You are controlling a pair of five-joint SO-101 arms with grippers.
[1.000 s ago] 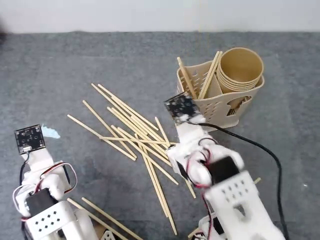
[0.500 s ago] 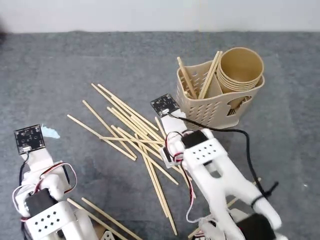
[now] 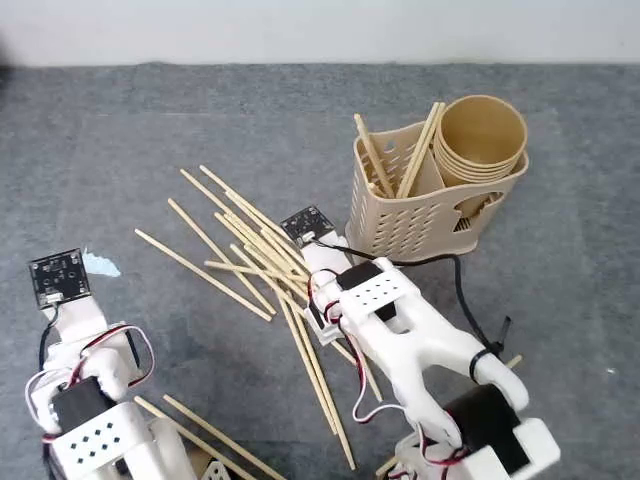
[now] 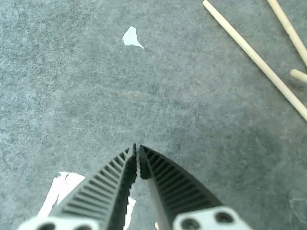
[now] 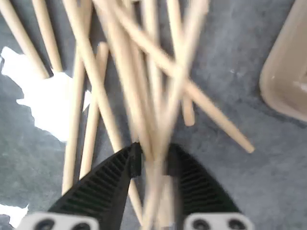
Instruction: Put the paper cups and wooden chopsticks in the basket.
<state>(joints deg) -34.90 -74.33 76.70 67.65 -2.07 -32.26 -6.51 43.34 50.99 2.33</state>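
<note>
A beige basket stands at the back right and holds stacked paper cups and a few upright chopsticks. Many wooden chopsticks lie crossed on the grey mat left of it. My right gripper is down in this pile. In the right wrist view its fingers stand slightly open astride blurred chopsticks, with the basket's corner beside. My left gripper is shut and empty over bare mat at the front left, apart from two chopsticks.
White paper scraps lie on the mat near the left gripper, and a pale scrap shows beside the left arm. More chopsticks lie at the front edge between the arms. A black cable trails beside the right arm.
The right arm has swung left and lowered from beside the basket into the chopstick pile, nudging some sticks. The left arm has kept still.
</note>
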